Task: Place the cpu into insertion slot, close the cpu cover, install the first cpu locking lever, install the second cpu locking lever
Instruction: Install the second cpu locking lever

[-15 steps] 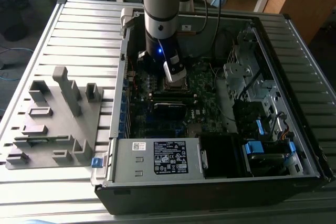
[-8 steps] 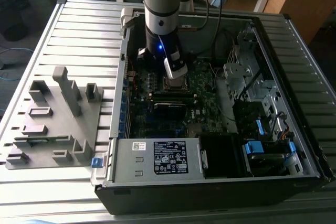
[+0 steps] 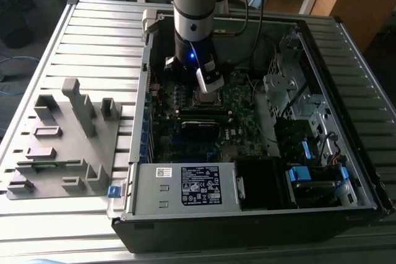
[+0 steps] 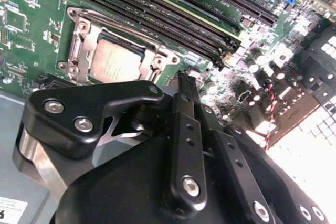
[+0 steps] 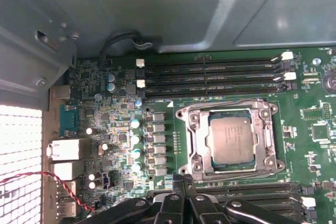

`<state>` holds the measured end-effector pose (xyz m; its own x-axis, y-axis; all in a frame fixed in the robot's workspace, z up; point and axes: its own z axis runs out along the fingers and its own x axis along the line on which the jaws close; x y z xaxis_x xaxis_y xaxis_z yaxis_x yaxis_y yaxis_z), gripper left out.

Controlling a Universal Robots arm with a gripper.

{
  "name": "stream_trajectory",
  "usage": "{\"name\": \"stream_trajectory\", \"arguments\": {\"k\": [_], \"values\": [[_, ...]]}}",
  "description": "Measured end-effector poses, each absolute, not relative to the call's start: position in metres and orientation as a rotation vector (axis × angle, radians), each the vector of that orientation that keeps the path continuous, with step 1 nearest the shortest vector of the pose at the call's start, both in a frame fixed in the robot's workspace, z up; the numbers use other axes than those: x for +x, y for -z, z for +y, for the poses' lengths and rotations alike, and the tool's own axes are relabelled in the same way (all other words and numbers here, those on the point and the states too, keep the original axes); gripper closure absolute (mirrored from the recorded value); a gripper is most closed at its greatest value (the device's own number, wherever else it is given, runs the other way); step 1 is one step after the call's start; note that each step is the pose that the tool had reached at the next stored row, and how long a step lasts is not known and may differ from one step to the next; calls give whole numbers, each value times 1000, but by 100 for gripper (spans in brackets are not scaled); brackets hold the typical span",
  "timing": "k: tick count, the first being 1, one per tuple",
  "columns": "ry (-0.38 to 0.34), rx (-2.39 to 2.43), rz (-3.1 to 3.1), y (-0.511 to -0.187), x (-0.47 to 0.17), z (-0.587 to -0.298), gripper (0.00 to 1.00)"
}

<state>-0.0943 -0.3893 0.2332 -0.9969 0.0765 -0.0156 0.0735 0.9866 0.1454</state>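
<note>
The cpu (image 5: pixel 232 139), a dull silver-tan square, lies flat in the insertion slot (image 5: pixel 190 142) on the green motherboard. The cpu cover (image 5: pixel 269 139), a silvery frame, lies down around it with the chip face showing through the cut-out. Thin wire levers run along the cover's edges; I cannot tell if they are latched. The same cpu (image 4: pixel 116 62) and cover (image 4: pixel 79 51) show in the second wrist view. My gripper (image 5: pixel 182 182) hovers beside the socket's edge, its black fingers (image 4: pixel 185 103) shut together and holding nothing. In the exterior view the gripper (image 3: pixel 208 91) hangs right over the socket (image 3: pixel 207 99).
Long black memory slots (image 5: pixel 210 74) flank the socket on two sides. The open computer case's metal walls (image 3: pixel 185 187) surround the board, with drive bays and cables (image 3: pixel 297 128) at the exterior view's right. A grey fixture (image 3: pixel 68 134) stands outside the case at the exterior view's left.
</note>
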Motion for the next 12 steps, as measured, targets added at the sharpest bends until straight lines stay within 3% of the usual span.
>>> {"name": "stream_trajectory", "arguments": {"k": [12], "values": [[-225,117,3110,-233,-94,-389,89]]}}
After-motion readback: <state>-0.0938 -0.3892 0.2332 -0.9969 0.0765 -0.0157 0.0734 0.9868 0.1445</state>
